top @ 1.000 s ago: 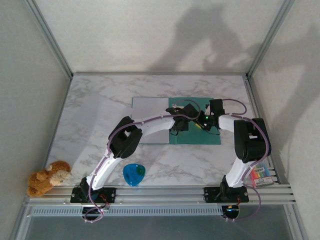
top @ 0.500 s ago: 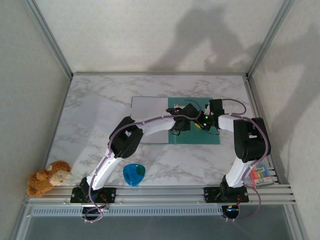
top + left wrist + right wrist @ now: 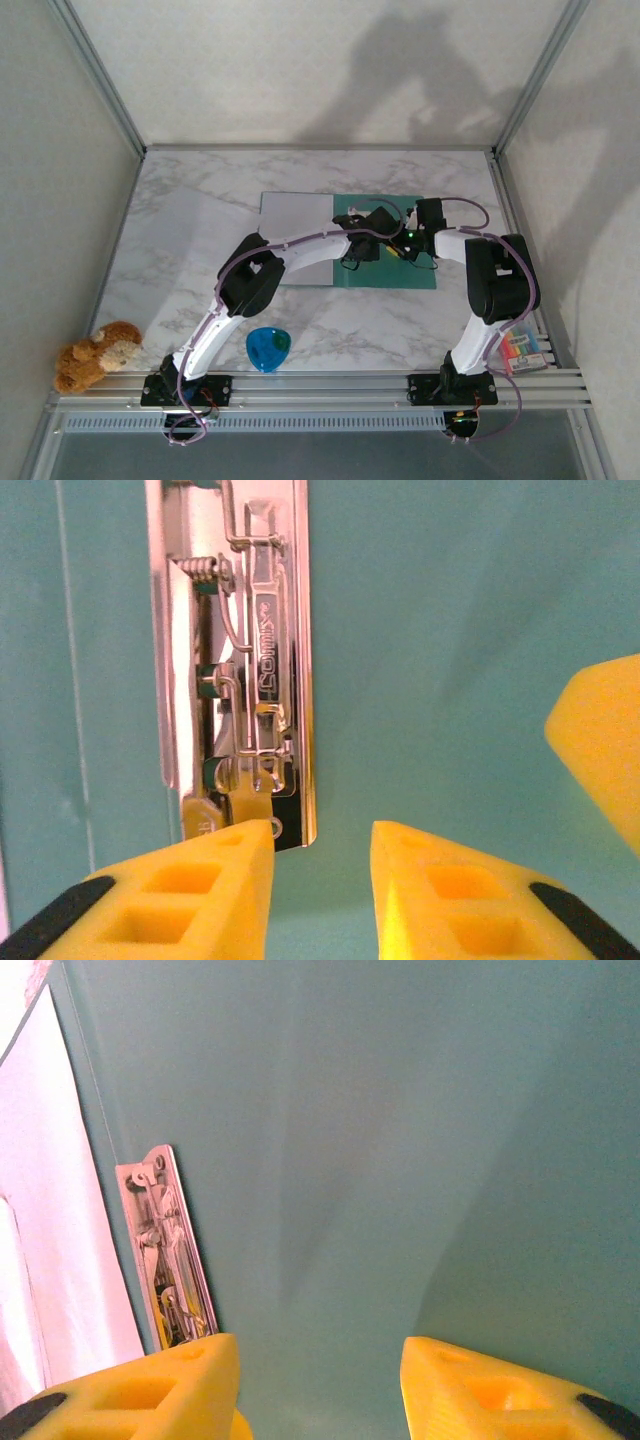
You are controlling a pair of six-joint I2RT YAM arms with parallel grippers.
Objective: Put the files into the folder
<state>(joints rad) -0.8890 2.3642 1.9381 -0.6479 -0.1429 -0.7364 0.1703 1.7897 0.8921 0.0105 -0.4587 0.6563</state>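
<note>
Folder [image 3: 395, 275]: I see it lying open and flat mid-table, teal panel up, with both my arms reaching over it.
Files [image 3: 295, 215]: pale sheets lying flat at the teal panel's 9 o'clock, edge to edge with it.
Clip [image 3: 250, 670]: metal, along the panel's 9 o'clock side.
Left gripper [image 3: 322, 840]: released, nothing between the jaws, one fingertip right at the clip's near end.
Right gripper [image 3: 320, 1355]: released, over bare teal, with the clip at its 9 o'clock.
Cup [image 3: 267, 348]: blue, at the folder's 7 o'clock, well apart.
</note>
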